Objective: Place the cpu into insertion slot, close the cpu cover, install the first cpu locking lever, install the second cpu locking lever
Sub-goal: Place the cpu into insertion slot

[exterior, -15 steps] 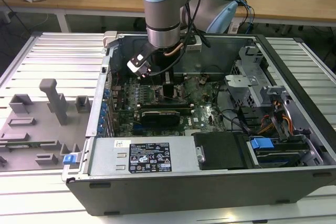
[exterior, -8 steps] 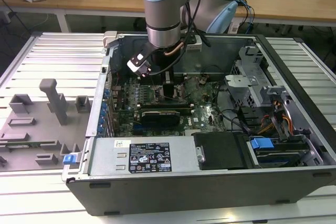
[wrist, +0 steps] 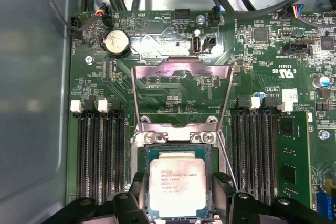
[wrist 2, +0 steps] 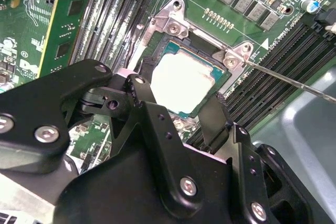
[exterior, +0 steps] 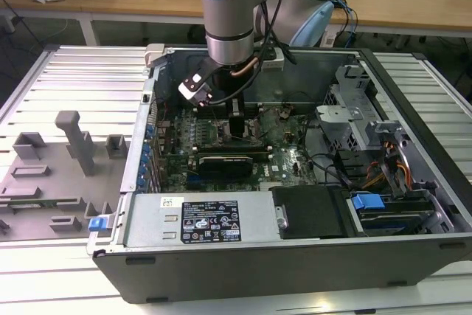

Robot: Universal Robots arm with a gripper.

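At the exterior view's left a grey fixture tray [exterior: 51, 175] is seen on the slatted metal table [exterior: 81, 71]. Toward the middle an open computer case [exterior: 310, 263] is set on the same table. The arm [exterior: 232, 27] is seen reaching down into it from above, with the black pincer [exterior: 238, 119] at the green motherboard [exterior: 287, 160]. Drive bays with a blue tab [exterior: 366, 202] are seen at the exterior view's right.

In both wrist views the cpu [wrist: 177, 187] is shown lying flat in the insertion slot [wrist 2: 157, 53]. The pincer is open above it, with one finger [wrist: 224, 192] at each of two opposite edges. The cpu cover [wrist: 181, 72] is swung up and open, away from the chip. A thin locking lever [wrist 2: 294, 81] is seen standing free beside the slot, and rows of memory slots [wrist: 100, 156] are found on either side.
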